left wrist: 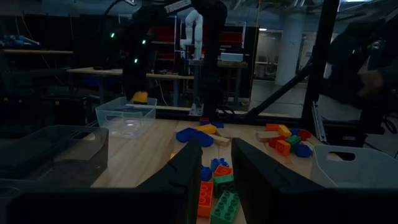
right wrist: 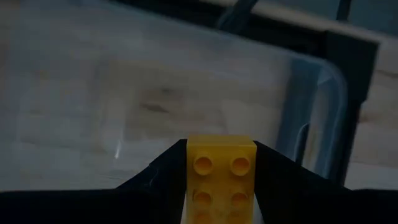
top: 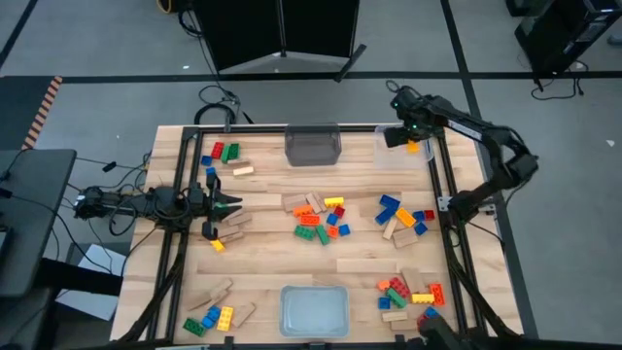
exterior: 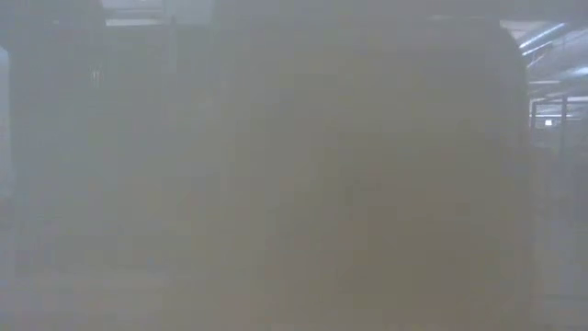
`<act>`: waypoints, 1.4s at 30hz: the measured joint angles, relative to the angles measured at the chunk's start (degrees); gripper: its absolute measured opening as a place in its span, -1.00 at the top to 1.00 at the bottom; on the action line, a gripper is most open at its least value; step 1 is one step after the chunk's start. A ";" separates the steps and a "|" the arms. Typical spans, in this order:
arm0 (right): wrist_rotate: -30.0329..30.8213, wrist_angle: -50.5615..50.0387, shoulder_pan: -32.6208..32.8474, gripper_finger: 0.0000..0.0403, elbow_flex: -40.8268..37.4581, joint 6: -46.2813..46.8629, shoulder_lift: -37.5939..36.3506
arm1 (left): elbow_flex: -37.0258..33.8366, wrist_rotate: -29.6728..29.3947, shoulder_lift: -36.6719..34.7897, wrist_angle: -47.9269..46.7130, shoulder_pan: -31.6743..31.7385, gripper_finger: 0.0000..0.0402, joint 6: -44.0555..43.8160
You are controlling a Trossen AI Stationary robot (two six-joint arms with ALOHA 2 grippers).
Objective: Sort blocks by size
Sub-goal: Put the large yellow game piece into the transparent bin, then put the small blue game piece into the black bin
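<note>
My right gripper (top: 413, 144) is at the table's far right, shut on a yellow studded brick (right wrist: 221, 165) that hangs over a clear bin (top: 400, 154). The bin's floor shows bare below the brick. My left gripper (top: 225, 206) is raised at the table's left side. Its fingers (left wrist: 186, 180) stand a little apart with nothing between them. Loose blocks lie in heaps at the centre (top: 321, 219) and right of centre (top: 403, 216). The low view is blurred and shows nothing. My right gripper pinches the yellow brick by two opposite side walls (right wrist: 191, 168) between its two fingers. The studded top faces the wrist camera. The fingers come from above, slanting steeply down. The brick is lifted clear, above the clear bin's floor (right wrist: 155, 106).
A dark bin (top: 312, 146) stands at the far middle and a clear bin (top: 314, 309) at the near middle. More blocks lie far left (top: 224, 154), near left (top: 214, 313) and near right (top: 408, 292). Black frame rails (top: 449, 194) run along the table's sides.
</note>
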 joint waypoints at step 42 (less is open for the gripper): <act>-3.00 -2.67 7.26 -0.07 -0.02 1.04 -17.64 | 0.00 0.00 0.00 0.04 0.02 0.52 0.00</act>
